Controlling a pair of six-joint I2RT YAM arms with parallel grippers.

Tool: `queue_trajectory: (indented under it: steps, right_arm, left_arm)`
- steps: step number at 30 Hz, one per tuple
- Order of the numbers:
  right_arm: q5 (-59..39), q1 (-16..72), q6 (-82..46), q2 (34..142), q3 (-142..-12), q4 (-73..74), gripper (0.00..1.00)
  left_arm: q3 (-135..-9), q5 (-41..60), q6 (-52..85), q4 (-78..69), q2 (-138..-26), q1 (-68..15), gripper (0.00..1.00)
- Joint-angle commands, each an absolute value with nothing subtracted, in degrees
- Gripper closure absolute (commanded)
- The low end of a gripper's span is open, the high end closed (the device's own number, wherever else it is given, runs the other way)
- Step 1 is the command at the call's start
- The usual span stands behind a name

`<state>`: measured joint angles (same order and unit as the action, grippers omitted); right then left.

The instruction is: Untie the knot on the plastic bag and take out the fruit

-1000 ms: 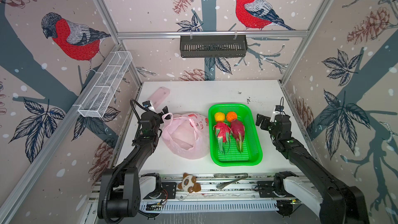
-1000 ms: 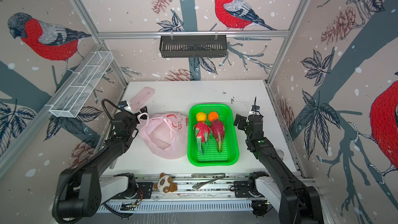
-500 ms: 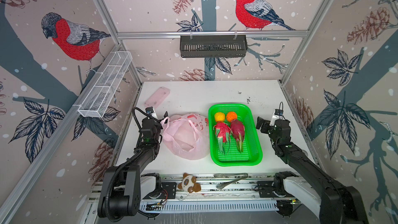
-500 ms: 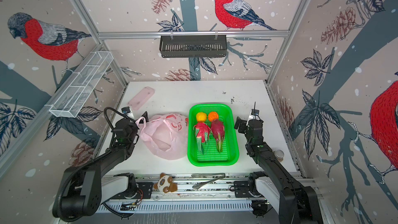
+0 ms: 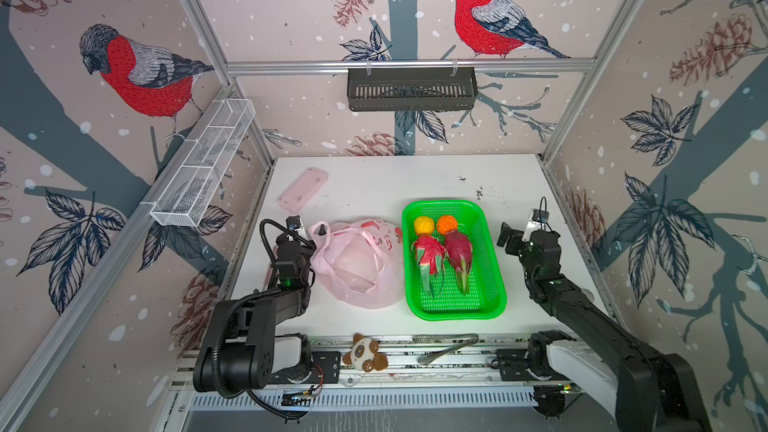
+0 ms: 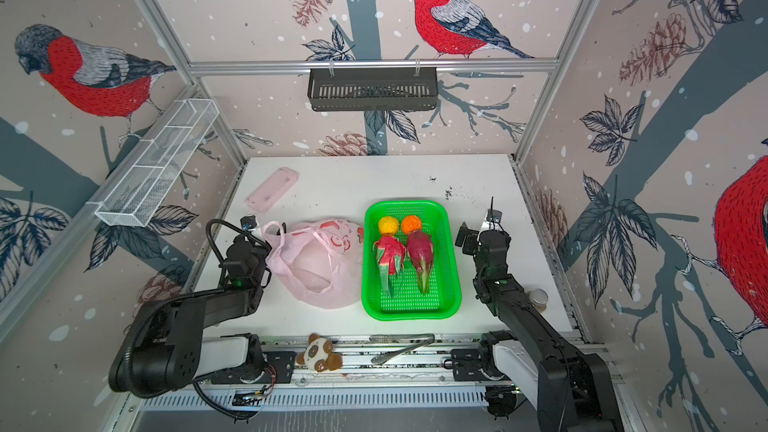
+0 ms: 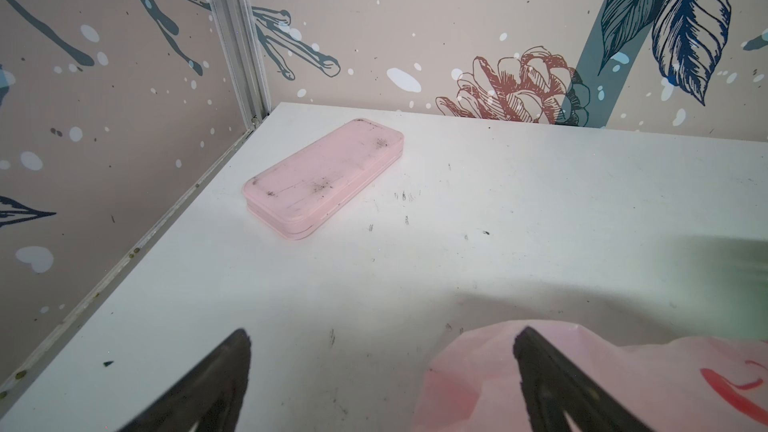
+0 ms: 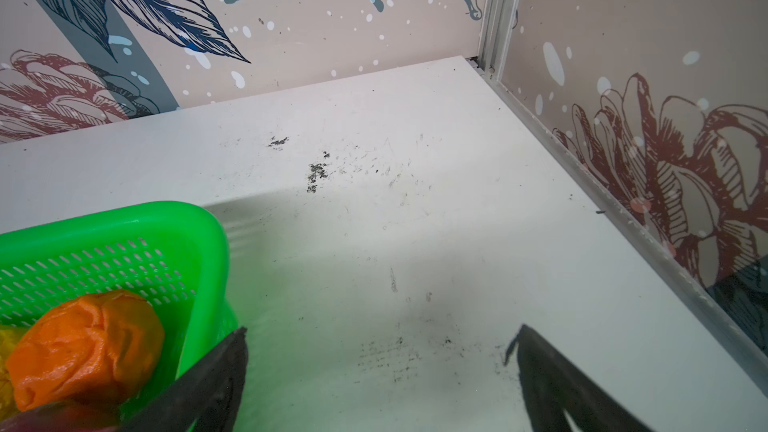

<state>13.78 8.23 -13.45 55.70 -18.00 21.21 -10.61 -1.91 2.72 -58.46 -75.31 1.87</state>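
The pale-pink plastic bag [image 5: 357, 263] [image 6: 320, 268] lies slack at centre left, its handle loops loose and apart; no knot is in view. All the fruit lies in a green tray [image 5: 496, 284] to the bag's right: a yellow ball [image 5: 421, 225], an orange ball [image 5: 447, 224] [image 8: 83, 338] and two dragon fruits [image 5: 428, 253] [image 5: 459, 251]. My left gripper [image 5: 298, 238] [image 7: 382, 336] stands open beside the bag's left edge [image 7: 469, 376], holding nothing. Right of the tray, my right gripper [image 5: 513, 238] [image 8: 382, 332] is open over bare table.
A flat pink case [image 5: 302, 189] [image 7: 324, 178] lies at the back left. A plush toy [image 5: 365, 353] and metal tongs [image 5: 446, 344] rest on the front rail. A black basket [image 5: 411, 89] hangs on the back wall and a wire shelf [image 5: 203, 168] on the left wall.
Both grippers have drawn back a little toward the front edge, the left one more. The bag, tray and fruit have not moved.
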Motion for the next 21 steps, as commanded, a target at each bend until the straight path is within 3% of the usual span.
queue_trajectory:
  steps: [1, 10, 15, 21]
  right_arm:
    - [15.9, 8.22, -12.26, 55.72, -17.34, 24.62, 0.01]
    - [16.79, 8.08, -11.36, 56.98, -16.0, 28.95, 0.01]
    - [16.53, 8.09, -10.96, 58.58, -16.22, 30.61, 0.01]
    - [15.95, 8.0, -10.29, 58.75, -15.58, 31.89, 0.01]
  left_arm:
    - [-10.84, -2.2, 1.28, -65.65, -76.24, 1.99, 0.02]
    - [-12.12, -1.15, 0.8, -65.28, -77.64, 1.93, 0.02]
    - [-15.74, 4.31, 0.0, -61.75, -80.33, 2.12, 0.02]
    - [-15.38, 7.13, 0.09, -68.64, -85.85, 2.11, 0.02]
